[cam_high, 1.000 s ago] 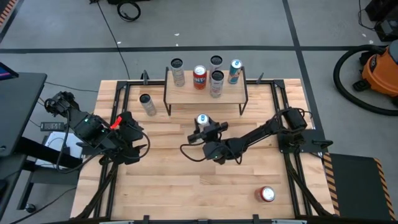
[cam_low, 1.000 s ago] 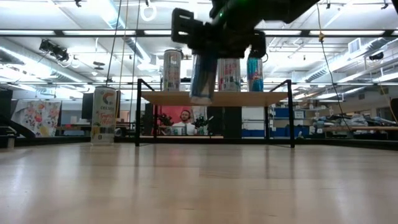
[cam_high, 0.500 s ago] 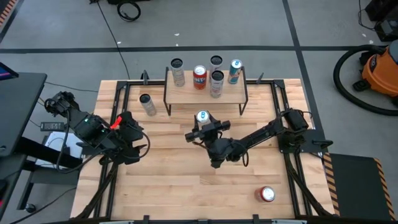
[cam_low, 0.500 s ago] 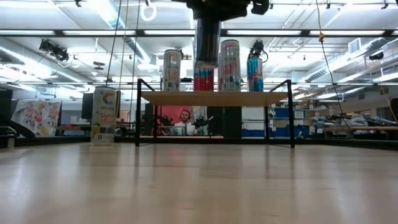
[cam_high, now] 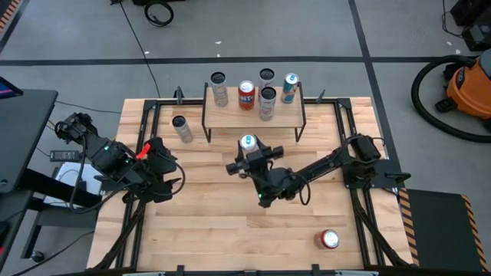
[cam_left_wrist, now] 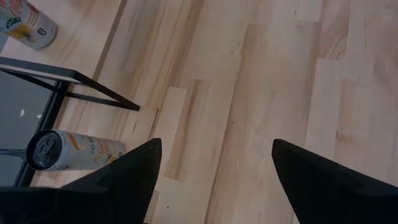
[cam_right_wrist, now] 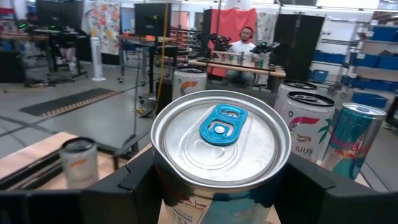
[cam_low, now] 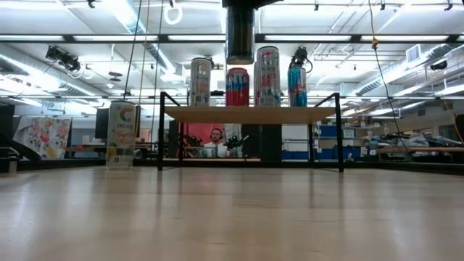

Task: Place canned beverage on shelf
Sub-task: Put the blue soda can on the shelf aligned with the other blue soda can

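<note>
Five cans stand upright on the shelf (cam_high: 253, 115), with another can (cam_high: 182, 128) on the table just beside its left legs. The right gripper (cam_high: 251, 157) clamps a blue-tabbed can (cam_high: 247, 142), lifted upright in front of the shelf. The left gripper (cam_left_wrist: 214, 180) rests open, well away.

Legible only in fragments: "CEL" on the pale can (cam_low: 122, 135) standing left of the shelf (cam_low: 250, 114); "SIUS" on a white can (cam_right_wrist: 308, 127) on that shelf. Other can labels too blurred to read.
</note>
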Available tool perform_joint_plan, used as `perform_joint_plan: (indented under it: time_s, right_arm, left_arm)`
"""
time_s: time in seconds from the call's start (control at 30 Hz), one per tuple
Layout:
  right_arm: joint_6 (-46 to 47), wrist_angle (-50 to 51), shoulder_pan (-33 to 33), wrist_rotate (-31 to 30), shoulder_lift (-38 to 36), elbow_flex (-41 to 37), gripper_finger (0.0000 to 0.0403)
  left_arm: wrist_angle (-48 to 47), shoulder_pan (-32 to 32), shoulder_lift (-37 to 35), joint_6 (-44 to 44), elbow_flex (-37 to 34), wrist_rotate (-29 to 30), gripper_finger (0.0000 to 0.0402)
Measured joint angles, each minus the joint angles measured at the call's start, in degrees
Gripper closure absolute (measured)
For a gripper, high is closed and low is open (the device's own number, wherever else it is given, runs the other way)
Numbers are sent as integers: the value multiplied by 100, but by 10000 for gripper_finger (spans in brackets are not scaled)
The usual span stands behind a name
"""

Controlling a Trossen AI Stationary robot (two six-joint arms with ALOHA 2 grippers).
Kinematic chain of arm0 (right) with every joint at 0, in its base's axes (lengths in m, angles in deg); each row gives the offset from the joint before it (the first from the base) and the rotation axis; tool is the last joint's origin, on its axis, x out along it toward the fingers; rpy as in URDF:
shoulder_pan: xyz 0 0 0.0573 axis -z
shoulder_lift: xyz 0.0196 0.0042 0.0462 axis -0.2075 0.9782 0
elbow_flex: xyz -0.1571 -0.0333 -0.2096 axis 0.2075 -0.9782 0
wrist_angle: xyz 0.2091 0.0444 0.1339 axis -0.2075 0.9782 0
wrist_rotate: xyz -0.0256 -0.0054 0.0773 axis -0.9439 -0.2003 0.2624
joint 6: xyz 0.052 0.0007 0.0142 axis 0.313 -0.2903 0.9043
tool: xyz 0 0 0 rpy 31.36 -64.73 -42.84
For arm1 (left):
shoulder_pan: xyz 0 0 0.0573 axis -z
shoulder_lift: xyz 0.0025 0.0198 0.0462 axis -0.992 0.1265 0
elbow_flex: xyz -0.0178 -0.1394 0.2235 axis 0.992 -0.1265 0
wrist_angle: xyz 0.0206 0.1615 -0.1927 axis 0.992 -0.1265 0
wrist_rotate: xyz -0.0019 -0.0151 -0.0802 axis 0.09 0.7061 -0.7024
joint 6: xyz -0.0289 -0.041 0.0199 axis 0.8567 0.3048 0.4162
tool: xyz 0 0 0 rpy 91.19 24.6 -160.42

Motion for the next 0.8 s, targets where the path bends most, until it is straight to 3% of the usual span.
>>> perform_joint_plan:
  time_s: [0.33, 0.57, 0.8]
  right_arm:
    - [-207, -447, -226, 22, -106, -454, 163]
    - [-393, -1684, -49, 5, -876, -1567, 163]
    - [-482, -2271, 187, -2, -1653, -2425, 163]
  left_arm:
    - [-42, 0, 2, 0, 0, -15, 86]
    - [-42, 0, 0, 0, 0, -22, 86]
    - [-35, 0, 1, 0, 0, -22, 86]
